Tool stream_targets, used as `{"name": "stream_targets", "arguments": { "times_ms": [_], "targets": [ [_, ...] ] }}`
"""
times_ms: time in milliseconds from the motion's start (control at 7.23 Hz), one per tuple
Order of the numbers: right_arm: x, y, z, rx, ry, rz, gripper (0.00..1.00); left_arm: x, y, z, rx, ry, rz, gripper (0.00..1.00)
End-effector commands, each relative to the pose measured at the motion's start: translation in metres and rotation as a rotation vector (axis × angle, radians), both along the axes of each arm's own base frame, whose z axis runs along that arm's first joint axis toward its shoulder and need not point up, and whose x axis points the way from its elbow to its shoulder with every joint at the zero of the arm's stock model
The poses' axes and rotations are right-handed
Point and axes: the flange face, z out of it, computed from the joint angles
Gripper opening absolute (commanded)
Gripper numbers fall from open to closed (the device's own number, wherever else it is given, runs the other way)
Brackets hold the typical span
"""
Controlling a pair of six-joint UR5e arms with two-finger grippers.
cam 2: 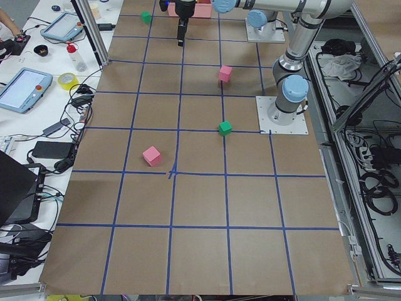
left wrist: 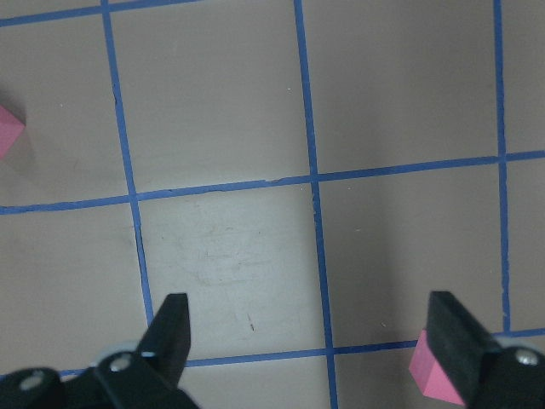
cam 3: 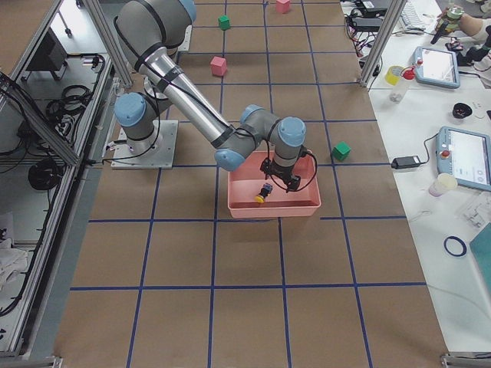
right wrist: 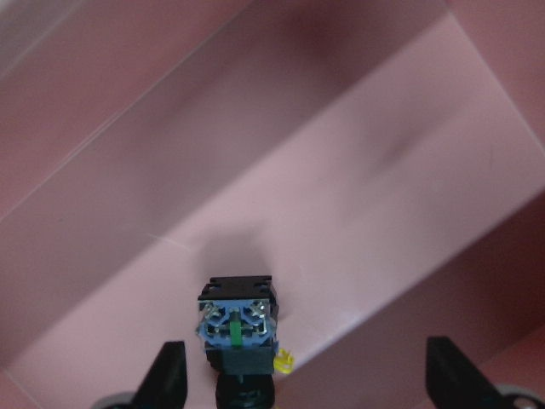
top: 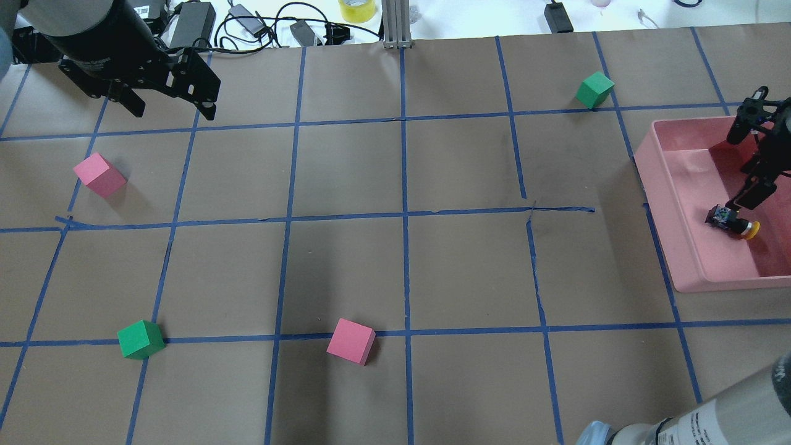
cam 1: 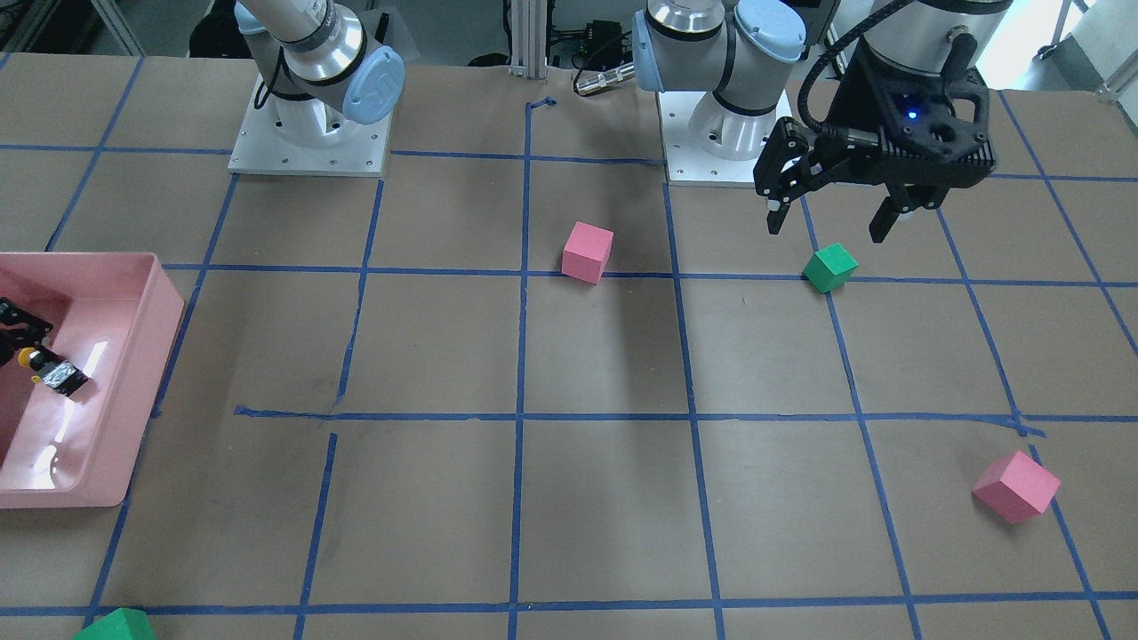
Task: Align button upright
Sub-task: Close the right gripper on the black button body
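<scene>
The button (top: 732,221) lies on its side on the floor of the pink bin (top: 656,185), its yellow cap pointing away from the table's middle. It also shows in the front view (cam 1: 53,372). My right gripper (top: 738,173) reaches down into the bin, open. In the right wrist view the button's grey base (right wrist: 237,328) sits between the fingers, close to the left one, and my right gripper (right wrist: 306,371) is not closed on it. My left gripper (cam 1: 827,218) hangs open and empty high above the table.
A pink cube (cam 1: 587,252) sits mid-table near the robot. Another pink cube (cam 1: 1016,486) lies on the left arm's side and a green cube (cam 1: 116,627) beyond the bin. Blue tape lines grid the brown table.
</scene>
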Motion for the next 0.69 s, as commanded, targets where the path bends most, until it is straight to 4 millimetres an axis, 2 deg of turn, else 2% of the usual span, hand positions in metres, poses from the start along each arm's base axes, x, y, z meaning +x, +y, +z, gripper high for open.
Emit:
{"name": "stream_targets", "arguments": {
  "times_ms": [0,553],
  "targets": [
    [-0.006,0.0,-0.023,0.02,0.002,0.001,1.0,0.0,0.0,0.0,0.0,0.0,0.0,1.0],
    [-0.006,0.005,-0.035,0.053,0.004,0.024,1.0,0.0,0.0,0.0,0.0,0.0,0.0,1.0]
  ]
}}
